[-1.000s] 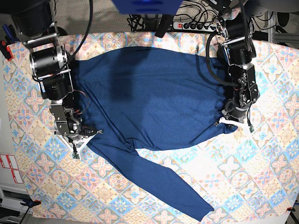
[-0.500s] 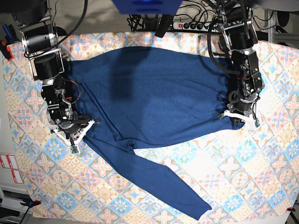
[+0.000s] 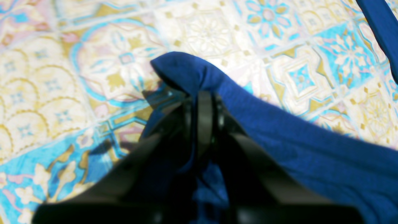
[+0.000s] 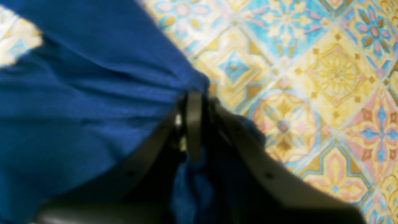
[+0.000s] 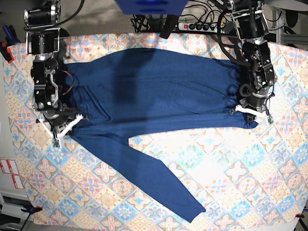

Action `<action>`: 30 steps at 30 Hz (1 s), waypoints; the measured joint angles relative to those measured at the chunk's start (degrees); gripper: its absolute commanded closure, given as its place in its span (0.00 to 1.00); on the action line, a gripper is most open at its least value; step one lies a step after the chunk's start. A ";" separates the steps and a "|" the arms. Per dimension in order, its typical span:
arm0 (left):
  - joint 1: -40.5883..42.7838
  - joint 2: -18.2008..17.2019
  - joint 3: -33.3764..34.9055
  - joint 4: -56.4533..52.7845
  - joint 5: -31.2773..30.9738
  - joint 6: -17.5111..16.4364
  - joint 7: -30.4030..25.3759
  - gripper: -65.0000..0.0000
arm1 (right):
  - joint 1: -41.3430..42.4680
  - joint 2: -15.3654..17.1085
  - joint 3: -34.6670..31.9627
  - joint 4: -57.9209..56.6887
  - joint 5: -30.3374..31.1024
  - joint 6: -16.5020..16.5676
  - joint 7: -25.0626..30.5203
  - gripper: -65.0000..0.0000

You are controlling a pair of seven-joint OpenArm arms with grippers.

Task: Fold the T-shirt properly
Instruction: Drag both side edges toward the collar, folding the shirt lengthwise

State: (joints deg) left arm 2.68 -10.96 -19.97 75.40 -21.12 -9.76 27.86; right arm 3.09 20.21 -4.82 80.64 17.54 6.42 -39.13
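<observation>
Soft, limp shirt (image 5: 154, 91): left gripper (image 5: 251, 117) clamps its 3 o'clock corner, right gripper (image 5: 61, 126) its 9 o'clock corner; edge holds suit it, since slack cloth sags.

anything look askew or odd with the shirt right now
Yes: one long sleeve of the dark navy-blue knit T-shirt trails diagonally across the pastel patterned tablecloth, away from the stretched body, and fabric bunches at both grippers.

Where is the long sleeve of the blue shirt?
In the base view, the loose sleeve of the dark navy-blue knit T-shirt stretches diagonally across the pastel patterned tablecloth toward the bottom edge, below the shirt's body and between the two arms.
</observation>
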 measured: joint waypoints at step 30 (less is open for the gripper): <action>11.19 -1.11 -2.78 11.72 -0.07 -0.55 0.07 1.00 | -19.12 -0.02 7.23 21.73 0.46 0.20 -2.27 0.99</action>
State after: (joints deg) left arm 13.87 -12.08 -22.74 87.11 -21.19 -10.31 27.92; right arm -16.03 20.18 2.42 102.37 18.00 6.61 -41.41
